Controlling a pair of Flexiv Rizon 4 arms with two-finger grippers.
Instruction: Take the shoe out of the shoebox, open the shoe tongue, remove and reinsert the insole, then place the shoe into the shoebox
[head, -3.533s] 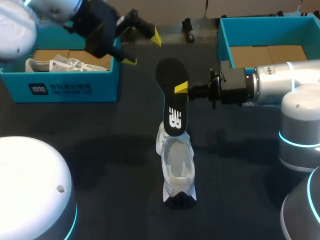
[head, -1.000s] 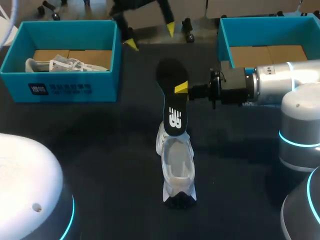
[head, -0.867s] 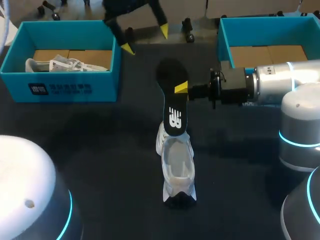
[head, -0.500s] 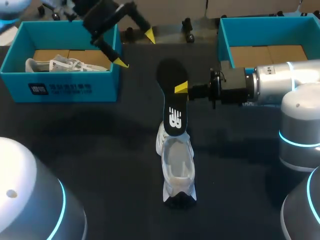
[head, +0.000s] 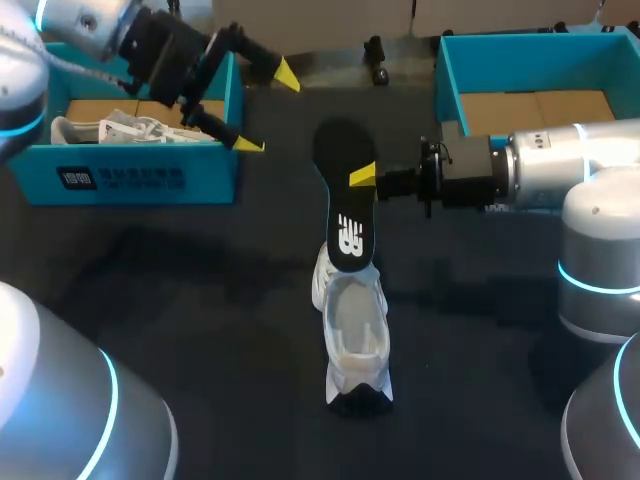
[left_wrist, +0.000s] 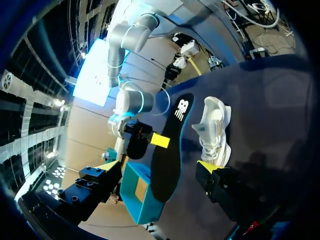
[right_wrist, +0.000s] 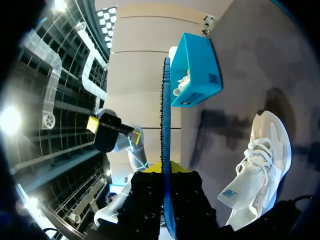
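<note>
Dark tabletop (head: 200, 300) carries a white shoe (head: 352, 335) at its middle, lying lengthwise with its opening up. A teal shoebox (head: 130, 178) sits at the far left with a second white shoe (head: 120, 128) inside, and another teal shoebox (head: 445, 75) sits at the far right, its near part covered by the right arm.

The right gripper (head: 365, 178) pinches the black insole (head: 345, 200) by its flat faces, at one long edge, fingers drawn in narrow. In the right wrist view the insole runs edge-on straight out between the two finger bodies. It is held above the table, its far end toward the back and its near end overlapping the shoe's collar. Whether that end touches the shoe or sits inside it cannot be made out.

The left gripper (head: 266, 110) hangs over the right end of the left shoebox, fingers spread wide and holding nothing. In its wrist view the insole and shoe lie ahead, well apart from it.

From above only one yellow tip of the right gripper shows; the other is hidden behind the insole.
</note>
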